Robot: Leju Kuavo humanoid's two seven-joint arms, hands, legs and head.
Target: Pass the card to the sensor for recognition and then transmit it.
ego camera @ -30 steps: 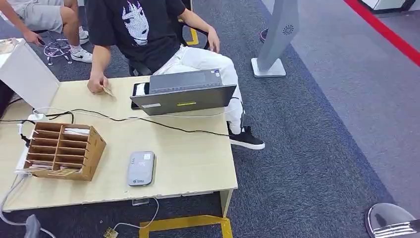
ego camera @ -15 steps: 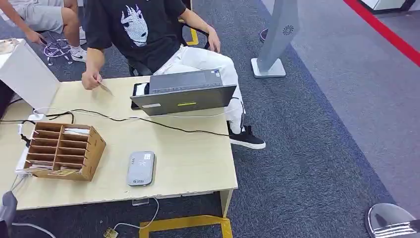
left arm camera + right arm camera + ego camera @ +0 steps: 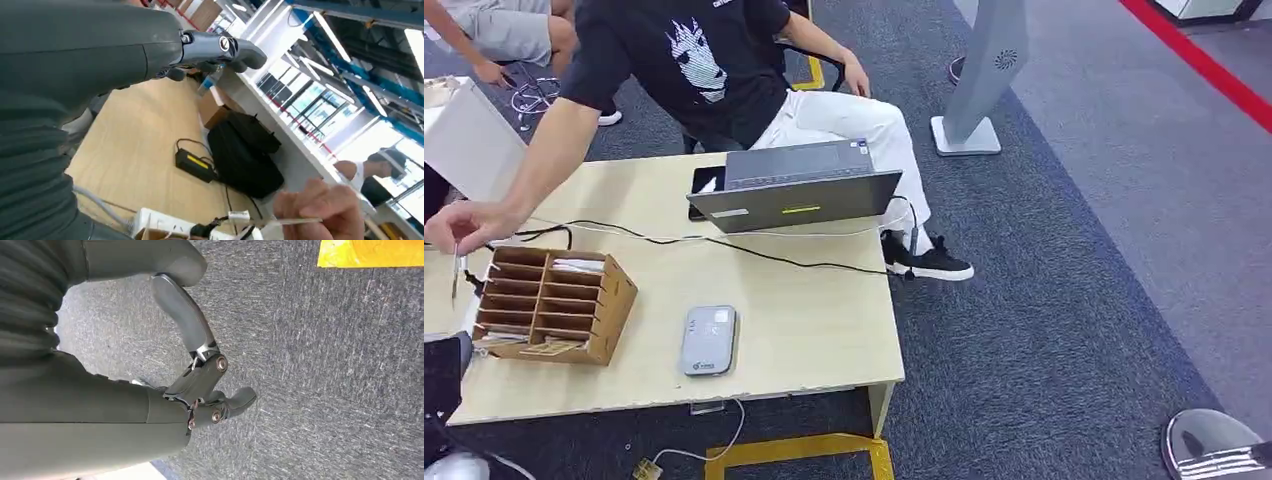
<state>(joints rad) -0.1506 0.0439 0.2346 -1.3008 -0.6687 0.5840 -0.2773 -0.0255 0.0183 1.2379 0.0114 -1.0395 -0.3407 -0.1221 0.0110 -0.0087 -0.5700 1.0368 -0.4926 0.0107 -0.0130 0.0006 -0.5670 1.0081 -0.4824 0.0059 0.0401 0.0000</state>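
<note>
Card [image 3: 455, 272] hangs from a person's hand [image 3: 464, 224] at far left; robot's left hand [image 3: 210, 50] waits empty, fingers apart. Right hand [image 3: 205, 385] hangs empty, fingers loosely apart; a mistimed grasp could drop it.

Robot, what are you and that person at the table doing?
A seated person's hand reaches across the table and holds out a thin card near its left edge, beside the wooden organizer. The robot's left hand is raised close by, holding nothing yet. Its right hand hangs over the carpet. The grey card sensor lies untouched near the table's front edge.

Wooden table [image 3: 804, 330], laptop [image 3: 796, 190], organizer [image 3: 554, 303], grey sensor [image 3: 709, 340]
</note>
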